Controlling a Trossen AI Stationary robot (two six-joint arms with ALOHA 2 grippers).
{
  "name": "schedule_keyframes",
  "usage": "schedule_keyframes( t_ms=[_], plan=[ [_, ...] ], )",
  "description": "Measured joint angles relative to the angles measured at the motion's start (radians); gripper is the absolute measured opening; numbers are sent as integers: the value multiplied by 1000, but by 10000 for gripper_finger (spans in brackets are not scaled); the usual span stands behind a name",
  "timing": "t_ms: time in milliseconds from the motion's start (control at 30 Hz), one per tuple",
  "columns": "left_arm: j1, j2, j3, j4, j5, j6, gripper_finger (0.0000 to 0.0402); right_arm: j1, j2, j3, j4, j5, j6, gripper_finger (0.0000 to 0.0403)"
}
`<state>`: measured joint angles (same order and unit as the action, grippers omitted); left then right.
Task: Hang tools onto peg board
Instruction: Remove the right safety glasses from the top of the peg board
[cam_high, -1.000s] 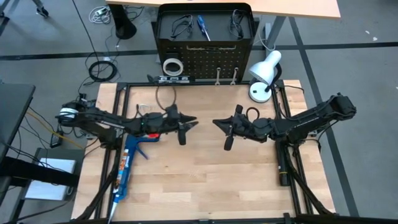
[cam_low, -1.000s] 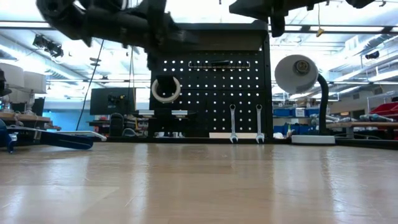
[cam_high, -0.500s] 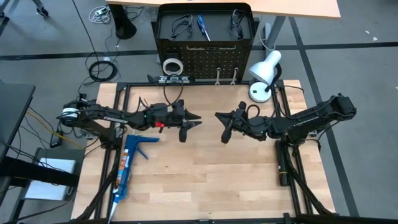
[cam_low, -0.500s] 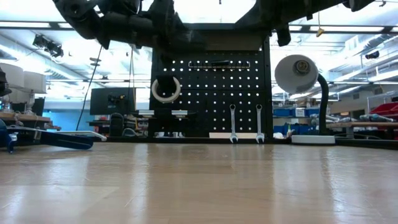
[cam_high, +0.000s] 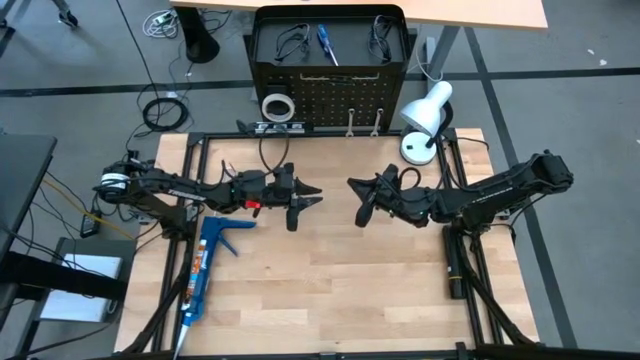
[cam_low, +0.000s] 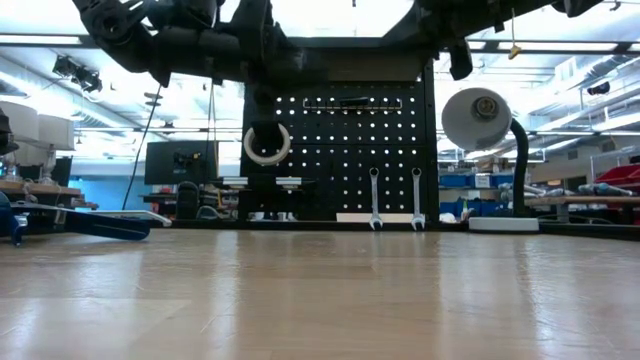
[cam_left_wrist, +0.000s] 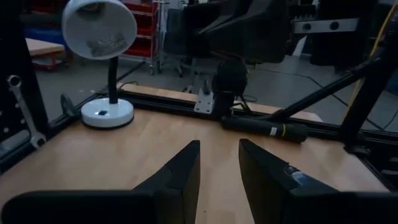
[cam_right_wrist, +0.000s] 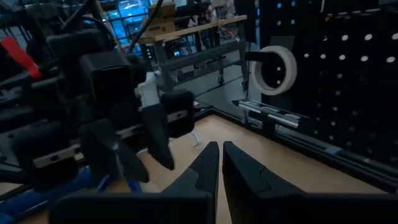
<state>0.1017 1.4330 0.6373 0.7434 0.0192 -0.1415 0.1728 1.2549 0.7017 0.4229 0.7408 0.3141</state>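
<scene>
The black peg board (cam_high: 330, 100) stands upright at the table's far edge. On its front hang a white tape ring (cam_low: 266, 144), two silver wrenches (cam_low: 374, 200) (cam_low: 416, 200) and a black strip with white marks (cam_low: 352, 103). On its top part lie black-framed glasses and a blue-handled screwdriver (cam_high: 326, 42). My left gripper (cam_high: 303, 202) hovers over the table's middle, open and empty (cam_left_wrist: 219, 168). My right gripper (cam_high: 357, 200) faces it close by, shut and empty (cam_right_wrist: 221, 163).
A blue caulking gun (cam_high: 205, 265) lies on the table's left part. A white desk lamp (cam_high: 425, 115) stands at the far right corner beside the peg board. Bare wood lies below and in front of both grippers.
The right gripper has shifted a little toward the table's far edge, both grippers staying high over the middle and facing each other. No tool has moved.
</scene>
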Motion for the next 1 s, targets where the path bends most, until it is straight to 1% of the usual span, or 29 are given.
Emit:
schedule_keyframes(
  t_ms=[133,333,433,567,700,800,933,1000],
  plan=[
    [0,0,0,-9,-29,28,115,-19,0,0,-26,7,-8,29],
    [0,0,0,-29,-33,18,115,-33,0,0,-34,3,-4,30],
    [0,0,0,-54,4,5,115,-33,2,0,-33,1,-2,30],
    [0,0,0,-55,15,10,115,-25,4,0,-57,0,6,30],
    [0,-34,-4,-71,15,69,115,-16,5,4,-86,34,7,30],
    [2,-72,-17,-77,12,97,115,-16,5,56,-177,48,3,30],
    [9,-103,-46,-59,4,129,115,-17,42,172,-382,91,-12,30],
    [11,-112,-52,-40,2,131,115,-19,68,226,-404,92,-68,30]
  ],
)
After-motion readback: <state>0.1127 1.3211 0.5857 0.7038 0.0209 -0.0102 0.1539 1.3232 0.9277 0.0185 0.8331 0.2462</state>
